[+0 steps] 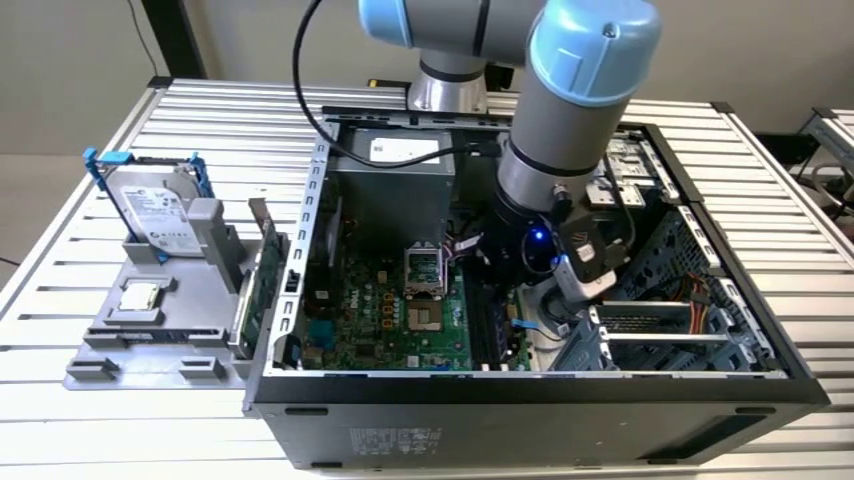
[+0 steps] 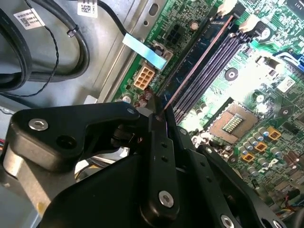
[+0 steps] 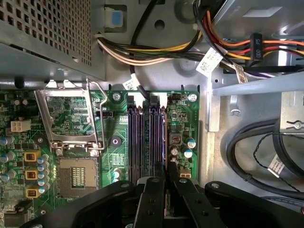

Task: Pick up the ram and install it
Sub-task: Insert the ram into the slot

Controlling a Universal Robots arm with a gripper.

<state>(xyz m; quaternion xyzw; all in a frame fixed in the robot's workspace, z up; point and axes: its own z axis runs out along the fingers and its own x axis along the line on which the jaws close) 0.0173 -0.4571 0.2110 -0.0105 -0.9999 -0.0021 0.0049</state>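
Your black two-finger gripper is pinching the ram, a long thin dark circuit-board stick held edge-down over the outermost of the black motherboard memory slots. A slight tilt could jam it against the slot wall or its white end latches. Beyond, room is tight: the grey metal case wall and black looped cables crowd close beside.

Exterior view: high, angled down on open computer case, moderately far. My both wrist views: close, facing motherboard; share memory slots.
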